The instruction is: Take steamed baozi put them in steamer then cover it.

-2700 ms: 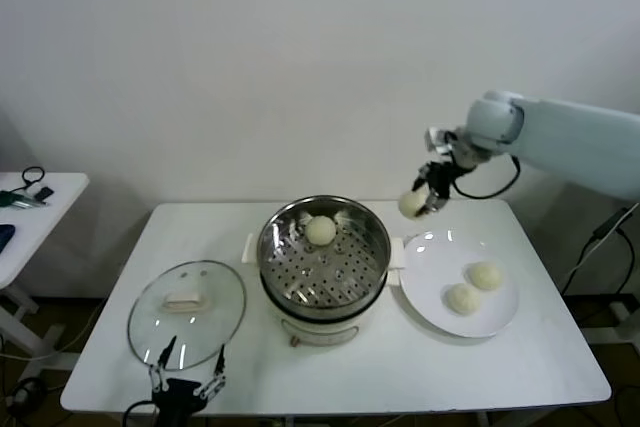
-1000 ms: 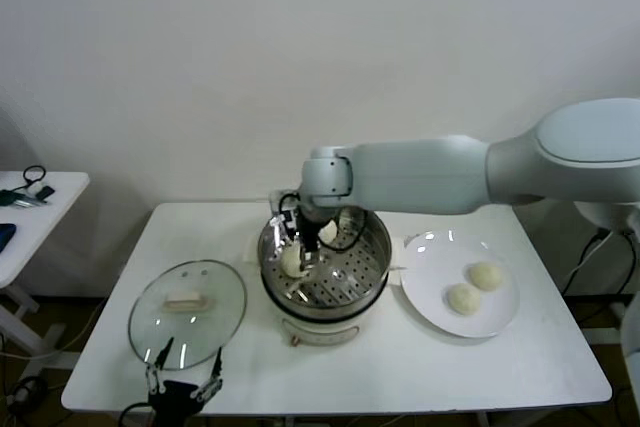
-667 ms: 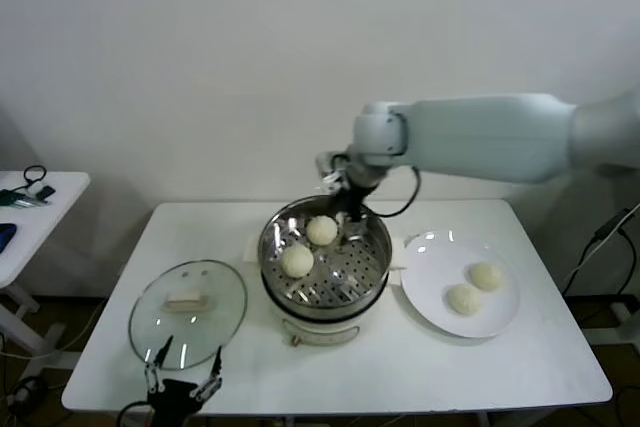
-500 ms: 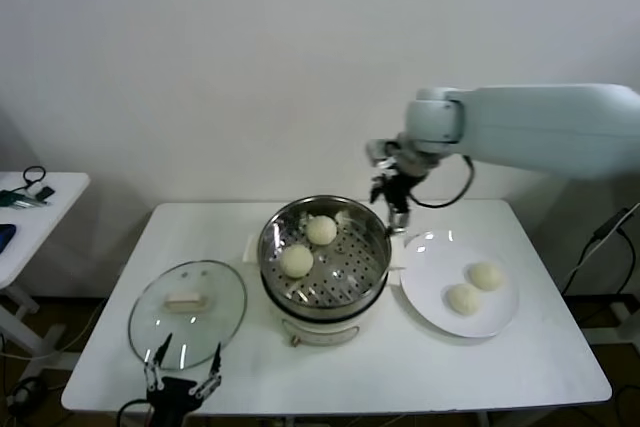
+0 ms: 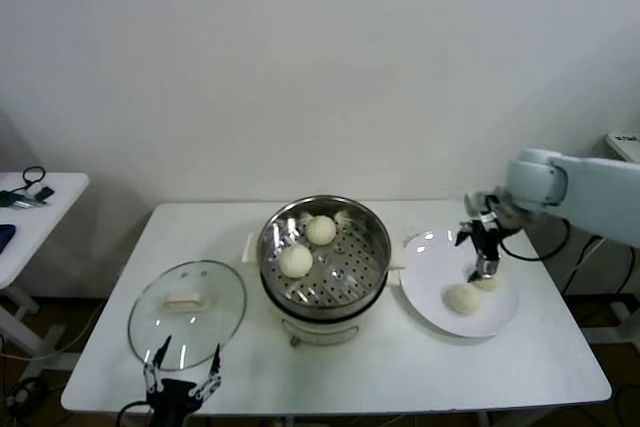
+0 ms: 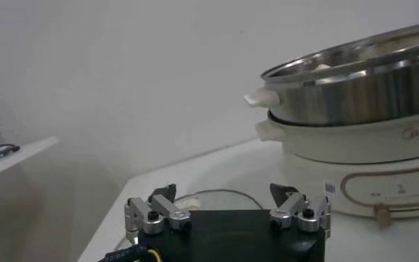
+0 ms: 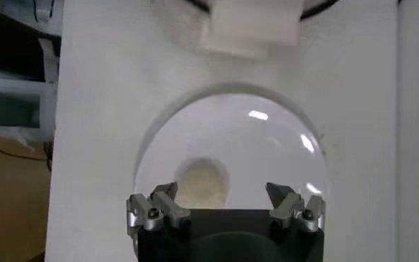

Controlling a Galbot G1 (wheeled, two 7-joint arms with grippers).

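Observation:
Two baozi (image 5: 321,230) (image 5: 296,261) lie on the perforated tray of the steel steamer (image 5: 324,289) at the table's middle. Two more baozi (image 5: 462,298) (image 5: 489,283) lie on the white plate (image 5: 438,257) to its right. My right gripper (image 5: 484,265) is open and empty, low over the plate, right above the farther bun. In the right wrist view one bun (image 7: 203,184) lies on the plate (image 7: 266,142) near one of the open fingers (image 7: 164,194). The glass cover (image 5: 187,313) with its white handle lies flat on the table at the left. My left gripper (image 5: 181,379) is open at the front edge by the cover.
The steamer's white side handle (image 7: 250,25) shows beyond the plate in the right wrist view. A small side table (image 5: 30,209) with cables stands at the far left. The steamer's wall (image 6: 358,92) rises beside my left gripper (image 6: 227,203).
My right gripper set a bun in the steamer, let go, and swung right and down over the plate. The steamer now holds two buns. The left arm stays parked.

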